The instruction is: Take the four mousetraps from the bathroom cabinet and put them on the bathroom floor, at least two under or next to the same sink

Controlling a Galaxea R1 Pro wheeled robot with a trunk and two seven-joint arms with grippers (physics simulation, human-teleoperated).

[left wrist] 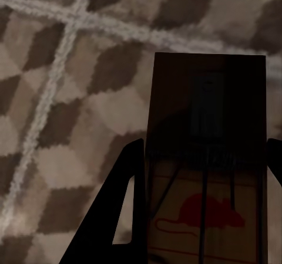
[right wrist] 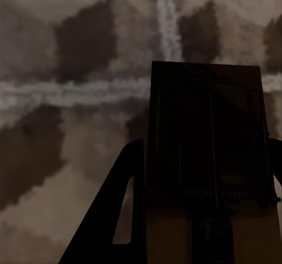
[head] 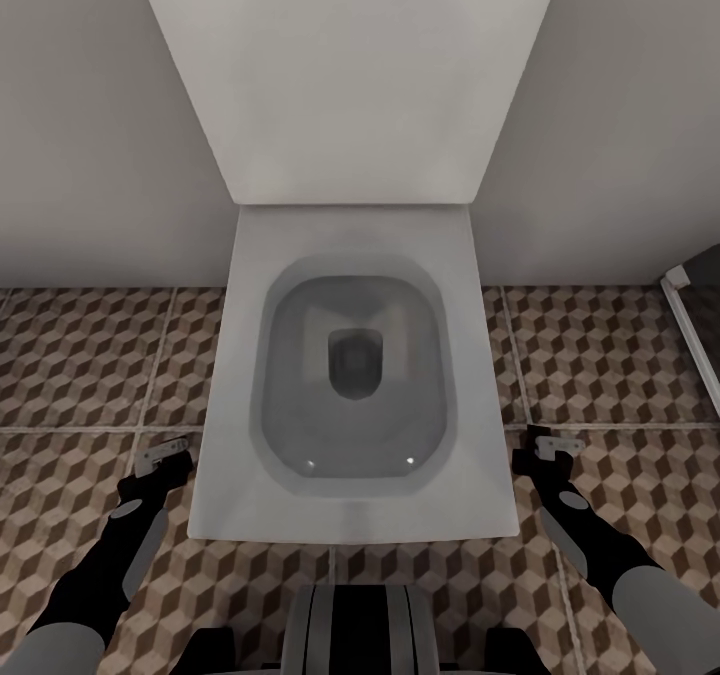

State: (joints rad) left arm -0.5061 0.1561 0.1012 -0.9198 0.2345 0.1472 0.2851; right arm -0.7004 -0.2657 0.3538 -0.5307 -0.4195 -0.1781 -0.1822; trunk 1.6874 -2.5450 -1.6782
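From the head camera, a squared white toilet with a smooth matte rim stood on the bathroom floor of cube-patterned tiles. The left gripper hung beside the toilet's left edge, the right gripper beside its right edge.

At the left wrist, dark fingers clamped a flat wooden mousetrap (red mouse print, wire spring).

At the right wrist, fingers gripped another mousetrap, shadowed, above pale grout.

Head camera looks steeply down; wrist cameras, seemingly close, face bathroom floor.
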